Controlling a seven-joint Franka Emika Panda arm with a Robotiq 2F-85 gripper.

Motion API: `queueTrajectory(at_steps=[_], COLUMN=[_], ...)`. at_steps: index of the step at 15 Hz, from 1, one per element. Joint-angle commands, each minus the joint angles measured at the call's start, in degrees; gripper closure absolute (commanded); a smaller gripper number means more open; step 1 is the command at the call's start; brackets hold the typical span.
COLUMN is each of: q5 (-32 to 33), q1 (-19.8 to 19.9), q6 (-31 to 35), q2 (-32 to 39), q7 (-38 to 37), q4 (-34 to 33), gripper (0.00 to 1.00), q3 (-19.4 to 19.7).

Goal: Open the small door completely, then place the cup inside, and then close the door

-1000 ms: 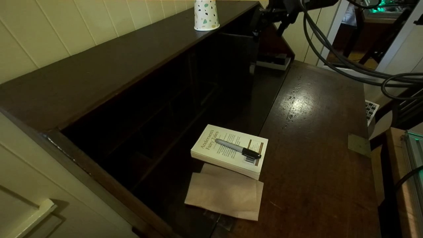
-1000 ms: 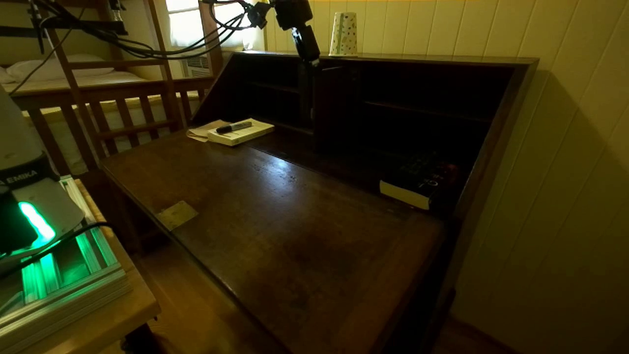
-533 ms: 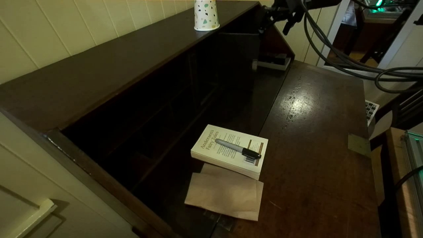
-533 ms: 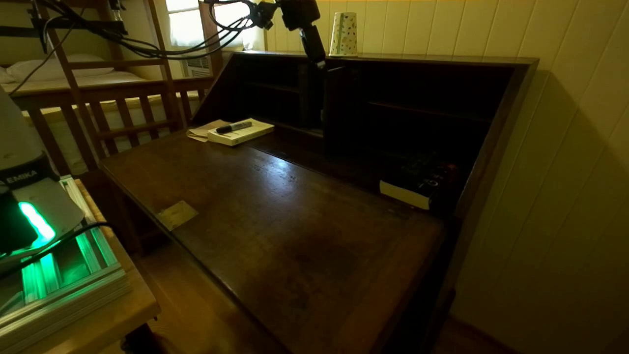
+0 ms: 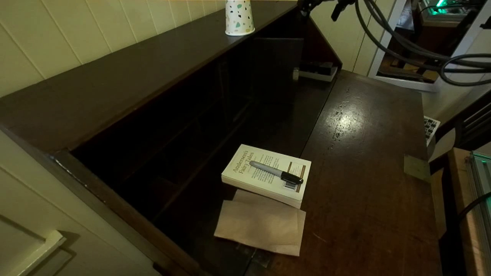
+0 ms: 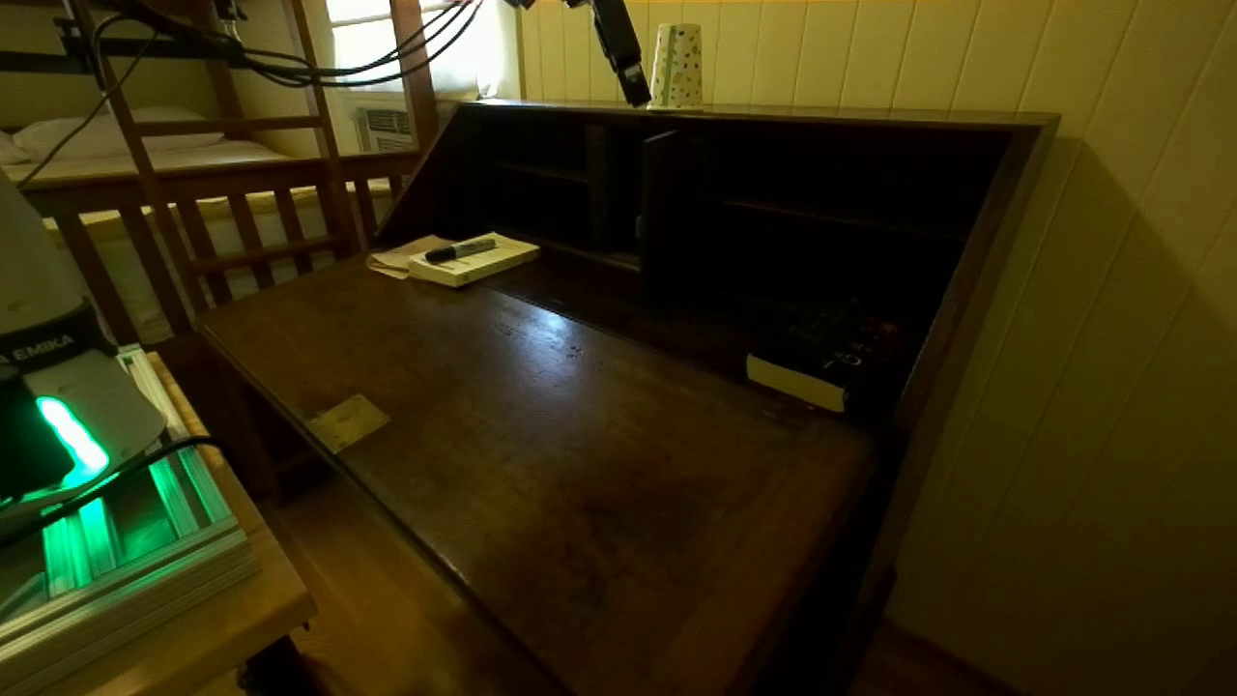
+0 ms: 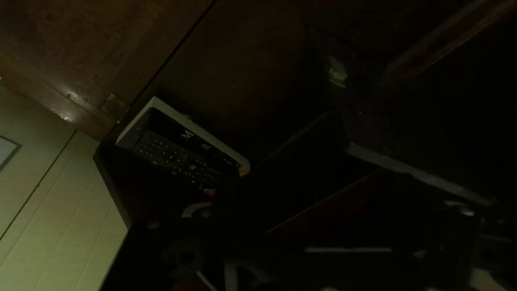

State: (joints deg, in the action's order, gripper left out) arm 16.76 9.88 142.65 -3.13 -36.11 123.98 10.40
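Yellowish panelled wall (image 6: 860,58) behind dark wooden desk (image 6: 541,416); bright window (image 6: 362,46), bed (image 6: 213,150).

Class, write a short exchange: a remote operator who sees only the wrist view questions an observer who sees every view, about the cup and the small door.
Operator: In the wrist view I can't make out the cup. Where is it?
Observer: It stands wide end down on the dark top ledge.
Operator: Is my gripper touching the small door? My view is too dark to settle it.
Observer: No. Both exterior views show a gap between the gripper and the small door's top edge.
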Motion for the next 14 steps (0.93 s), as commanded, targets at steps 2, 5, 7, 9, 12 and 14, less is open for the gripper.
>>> queueTrajectory(at_steps=[2,5,7,9,12,14], q5=[-2.7,-6.3,-9.0,-11.2,-10.7,-11.3], q1=[0.0,0.3,0.3,0.4,0.7,0.6], q6=[-8.4,-8.5,-7.2,-6.6,-7.1,-6.9], q2=[-6.6,-7.6,-7.0,-6.3,-7.0,-6.4], q7=[-0.5,-0.2,-0.1,-0.6,0.0,-0.1], q4=[-2.7,-5.5,-7.4,-9.0,-8.1,-8.7], gripper=[0.0,0.0,0.0,0.0,0.0,0.0], q3=[-2.4,-2.8,-2.7,-2.8,-3.1,-3.1])
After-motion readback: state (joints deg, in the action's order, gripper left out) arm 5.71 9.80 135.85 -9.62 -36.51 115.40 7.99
